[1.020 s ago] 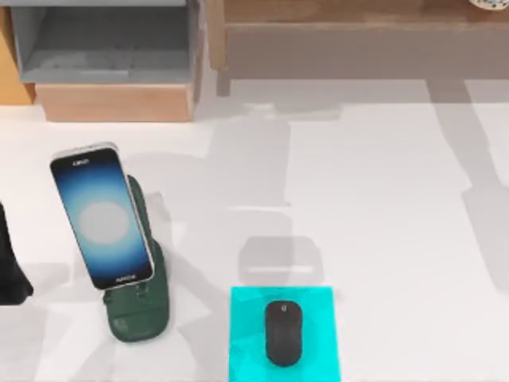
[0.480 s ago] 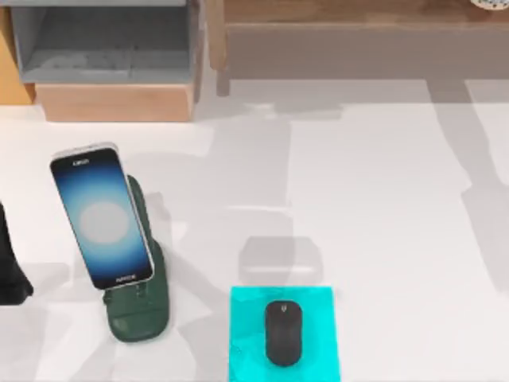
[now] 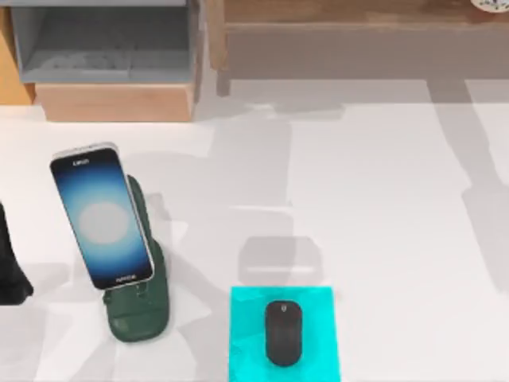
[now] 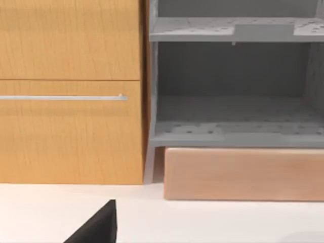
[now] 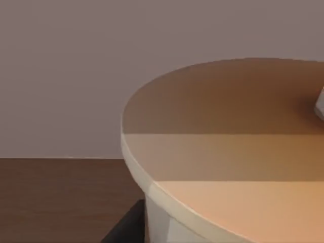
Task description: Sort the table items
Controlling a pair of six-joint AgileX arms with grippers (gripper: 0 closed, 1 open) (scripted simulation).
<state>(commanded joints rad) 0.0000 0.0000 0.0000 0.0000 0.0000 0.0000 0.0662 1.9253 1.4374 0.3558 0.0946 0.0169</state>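
Observation:
The smartphone (image 3: 101, 216) leans screen-up on a dark green stand (image 3: 137, 306) at the table's left. A black mouse (image 3: 282, 333) lies on a cyan pad (image 3: 318, 306) at the front centre. A speckled edge of the cup (image 3: 491, 3) shows on the wooden shelf at the far right. In the right wrist view the cream cup (image 5: 228, 147) is very close, with a dark part of my right gripper (image 5: 126, 225) right beside its wall. My left gripper (image 3: 9, 274) is parked at the table's left edge, left of the phone.
A grey open shelf unit (image 3: 107, 48) on a wooden base stands at the back left, beside a wooden drawer front (image 4: 71, 91). A long wooden shelf (image 3: 350, 24) runs along the back. White tabletop (image 3: 382, 199) spreads across the middle and right.

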